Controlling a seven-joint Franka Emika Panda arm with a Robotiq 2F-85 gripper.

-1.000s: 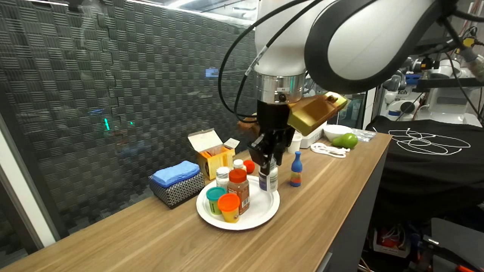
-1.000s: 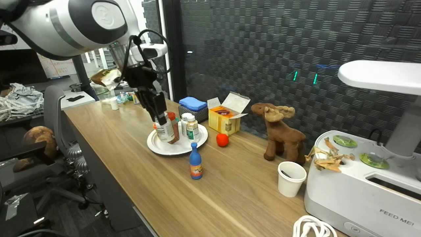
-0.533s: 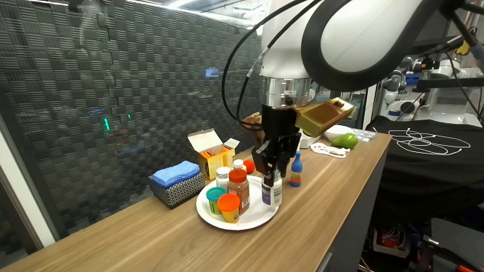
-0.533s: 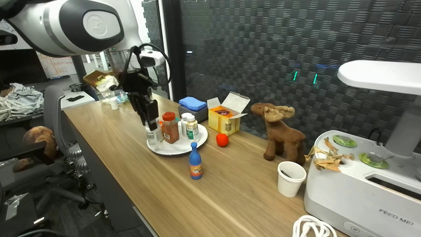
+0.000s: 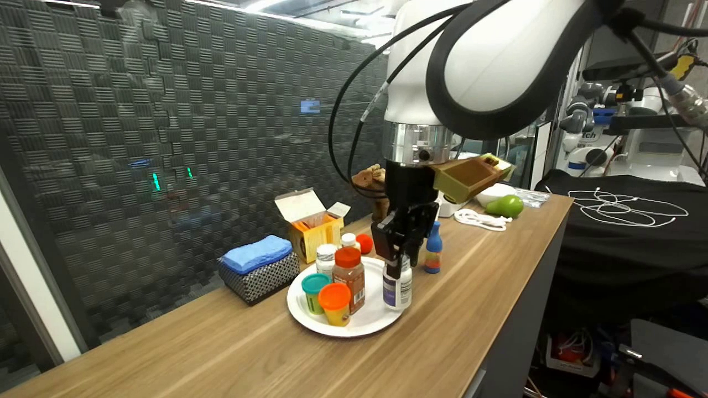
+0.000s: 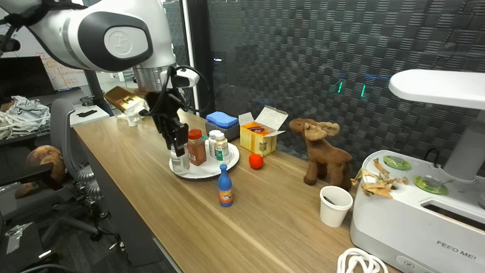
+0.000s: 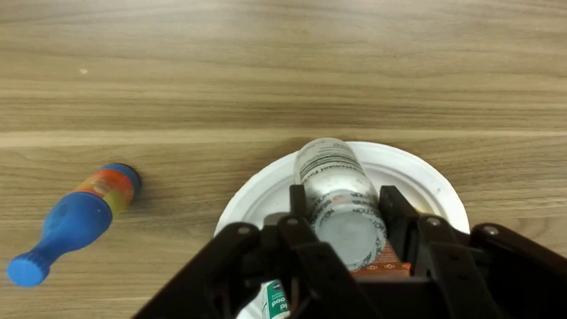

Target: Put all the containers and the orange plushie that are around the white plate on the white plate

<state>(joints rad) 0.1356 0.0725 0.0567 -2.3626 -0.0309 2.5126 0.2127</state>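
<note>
My gripper [image 7: 344, 195] is shut on a white bottle [image 7: 334, 177], a finger on each side near its cap. In both exterior views this bottle [image 5: 397, 290] is low at the edge of the white plate [image 6: 204, 173]; whether its base rests there I cannot tell. Also on the plate are a brown bottle with a red cap [image 5: 349, 279], a green cup [image 5: 313, 298], an orange cup [image 5: 336, 309] and two white-lidded bottles [image 5: 325, 260]. The orange plushie [image 6: 256, 161], a round red-orange lump, lies on the table beside the plate. A blue bottle [image 6: 225, 185] stands upright off the plate.
Behind the plate are an open yellow box [image 6: 258, 142] and a patterned box with a blue cloth [image 5: 260, 268]. Farther along stand a brown moose toy [image 6: 322, 155], a white paper cup [image 6: 335, 208] and a white appliance [image 6: 409, 223]. A white cable [image 6: 360, 261] lies near it.
My gripper has come down with the white bottle, from above the plate to its edge. In an exterior view it has moved away from in front of the brown bottle. Everything else stays put.
</note>
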